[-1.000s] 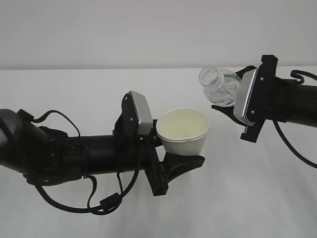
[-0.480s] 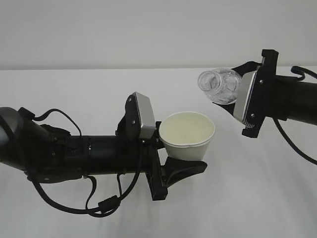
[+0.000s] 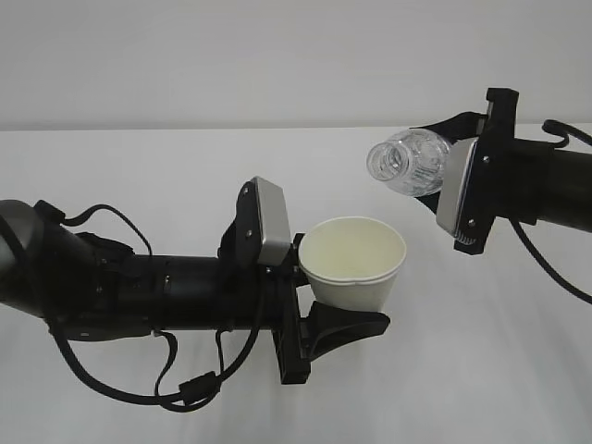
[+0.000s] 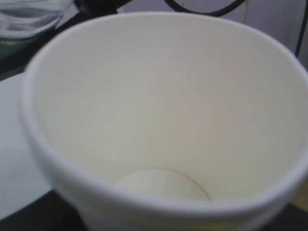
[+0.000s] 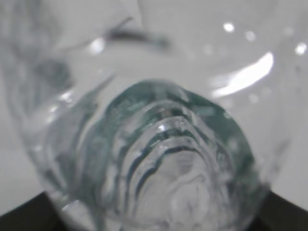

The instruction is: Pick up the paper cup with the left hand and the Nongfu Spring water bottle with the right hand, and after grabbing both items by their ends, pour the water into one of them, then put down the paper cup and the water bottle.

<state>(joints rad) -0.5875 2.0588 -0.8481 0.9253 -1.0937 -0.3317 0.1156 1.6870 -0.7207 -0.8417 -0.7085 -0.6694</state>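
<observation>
The white paper cup (image 3: 354, 262) hangs above the table, mouth up and slightly tilted, with my left gripper (image 3: 344, 319) shut on its lower end. Its cream inside (image 4: 163, 110) fills the left wrist view; I see no water in it. The clear Nongfu Spring water bottle (image 3: 410, 163) lies nearly level up and right of the cup, its open neck pointing left past the cup's rim. My right gripper (image 3: 442, 176) is shut on the bottle's base end. The ribbed bottle (image 5: 163, 159) with green tints fills the right wrist view. No stream of water shows.
A white table (image 3: 139, 166) runs under both arms, with a pale wall behind it. The left arm's black body and cables (image 3: 120, 287) stretch across the left front. The right arm (image 3: 546, 190) comes in from the right edge.
The cup and left gripper have sunk a little and shifted right. The bottle has tilted a little, its neck tipping lower toward the cup.
</observation>
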